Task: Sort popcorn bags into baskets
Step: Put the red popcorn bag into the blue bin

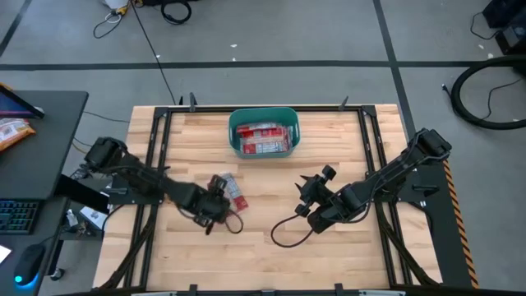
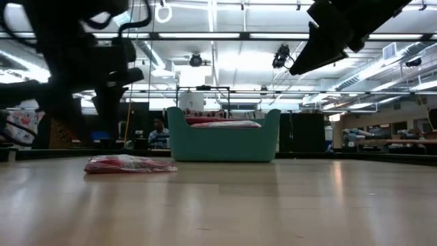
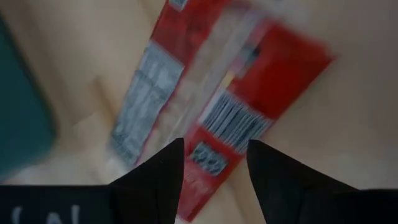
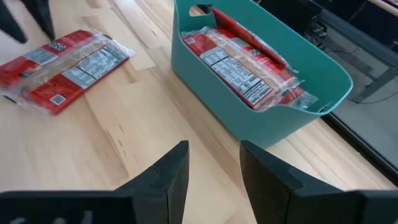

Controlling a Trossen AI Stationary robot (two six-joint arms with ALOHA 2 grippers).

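Note:
One red popcorn bag (image 1: 231, 189) lies flat on the wooden table, also seen in the low view (image 2: 128, 164) and the right wrist view (image 4: 62, 68). Several more packets (image 1: 263, 138) lie inside the teal tub (image 1: 237, 123) at the table's far middle (image 4: 273, 124). My left gripper (image 1: 215, 202) hovers open just above the loose bag (image 3: 236, 93), its fingers on either side of the bag's near end, apart from it (image 3: 214, 165). My right gripper (image 1: 311, 197) is open in the air right of centre, facing the tub (image 4: 214, 165).
Black cables (image 1: 234, 224) loop in the air near my right gripper (image 1: 288, 232) and beside my left gripper. Dark frame rails (image 1: 156, 156) run along both table sides. A desk with an orange snack bag (image 1: 12, 131) stands off the left edge. A person (image 2: 158, 133) sits far behind.

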